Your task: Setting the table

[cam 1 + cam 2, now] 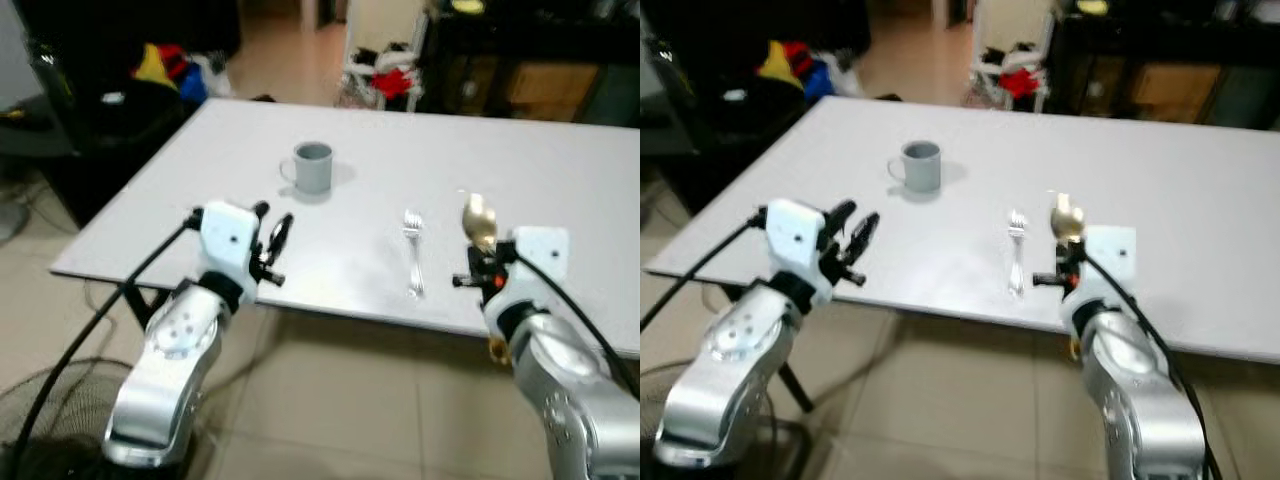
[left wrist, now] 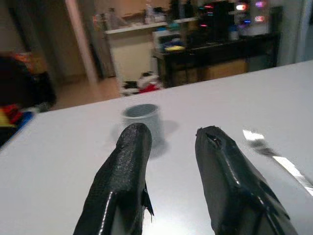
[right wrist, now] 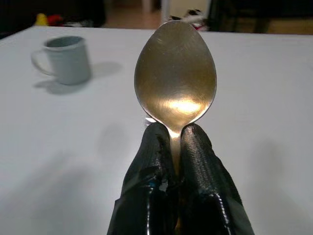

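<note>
Nearest, right gripper [image 3: 171, 139] pinched tight on the neck of a gold-coloured metal spoon [image 3: 175, 81], bowl raised upright past the fingertips, above the near edge of the white rectangular table [image 1: 560, 180]. Left gripper [image 1: 272, 243] held over the table's near edge on the other side, two black fingers [image 2: 122, 181] parted with a clear gap, gripping nothing. Just beside the spoon, toward the left arm, a silver metal fork [image 1: 413, 255] flat on the tabletop, tines pointing away from the robot. Further in, a grey cylindrical mug [image 1: 313, 166] upright with handle on the robot's left. Beyond the table, tiled floor [image 1: 290, 60] and dark furniture [image 1: 1160, 60], blurred.
</note>
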`<state>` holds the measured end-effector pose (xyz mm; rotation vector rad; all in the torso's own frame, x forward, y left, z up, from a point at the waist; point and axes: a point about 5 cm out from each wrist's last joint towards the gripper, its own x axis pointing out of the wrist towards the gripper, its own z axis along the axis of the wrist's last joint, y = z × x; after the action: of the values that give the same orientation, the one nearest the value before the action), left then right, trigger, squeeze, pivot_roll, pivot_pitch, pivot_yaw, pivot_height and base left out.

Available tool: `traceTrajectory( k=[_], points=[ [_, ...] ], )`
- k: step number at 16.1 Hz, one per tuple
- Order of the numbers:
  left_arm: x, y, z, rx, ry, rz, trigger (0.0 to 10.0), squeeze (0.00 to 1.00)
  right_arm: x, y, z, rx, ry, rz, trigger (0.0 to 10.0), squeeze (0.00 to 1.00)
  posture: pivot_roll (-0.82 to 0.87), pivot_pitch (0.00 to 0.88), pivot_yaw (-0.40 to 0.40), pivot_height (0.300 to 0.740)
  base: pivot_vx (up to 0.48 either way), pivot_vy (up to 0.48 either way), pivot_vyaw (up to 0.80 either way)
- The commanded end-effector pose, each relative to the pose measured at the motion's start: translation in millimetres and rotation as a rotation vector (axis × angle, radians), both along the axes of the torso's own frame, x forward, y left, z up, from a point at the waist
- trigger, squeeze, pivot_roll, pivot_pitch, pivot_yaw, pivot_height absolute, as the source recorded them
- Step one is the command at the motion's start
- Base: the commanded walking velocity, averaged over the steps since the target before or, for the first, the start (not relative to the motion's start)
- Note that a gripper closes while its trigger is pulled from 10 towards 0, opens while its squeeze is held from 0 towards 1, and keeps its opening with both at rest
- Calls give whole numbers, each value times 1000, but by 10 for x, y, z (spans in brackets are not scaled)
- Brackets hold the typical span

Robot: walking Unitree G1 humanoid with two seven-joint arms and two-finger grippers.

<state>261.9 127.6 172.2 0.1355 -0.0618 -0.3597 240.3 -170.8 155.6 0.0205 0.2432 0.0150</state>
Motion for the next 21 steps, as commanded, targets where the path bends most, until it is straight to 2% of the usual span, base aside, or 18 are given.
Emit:
traceTrajectory(
  k=[1,8,11,13,14,17,19,20,21],
  points=[
    [1,88,12,16,-4,34,10000,0,15,84,7,4,5,34,10000,0,82,0,16,740,352,0,0],
    [-13,66,3,16,2,16,10000,0,4,72,-59,-18,61,42,10000,0,78,0,20,740,349,0,0],
    [-22,44,-7,14,9,1,10000,0,-5,10,-125,-38,121,23,10000,0,76,0,22,740,349,0,0],
    [-48,-30,-48,19,40,-77,10000,0,2,-69,-197,-61,180,0,10000,0,74,0,26,740,315,0,0],
    [-115,-122,-99,33,76,-187,10000,0,23,-112,-225,-83,203,0,10000,0,74,0,26,740,0,0,0],
    [-162,-194,-190,88,133,-273,10000,0,70,-243,-307,-136,268,-37,10000,0,68,0,39,740,0,0,0],
    [-192,-237,-209,87,158,-325,10000,0,139,-326,-366,-139,293,-46,10000,0,66,0,47,740,0,0,0],
    [-247,-279,-225,97,183,-389,10000,0,217,-395,-406,-127,315,-62,10000,0,67,0,48,740,0,0,0],
    [-247,-279,-225,97,183,-389,10000,0,217,-395,-406,-127,315,-62,10000,0,67,0,48,740,0,0,0]
  ],
)
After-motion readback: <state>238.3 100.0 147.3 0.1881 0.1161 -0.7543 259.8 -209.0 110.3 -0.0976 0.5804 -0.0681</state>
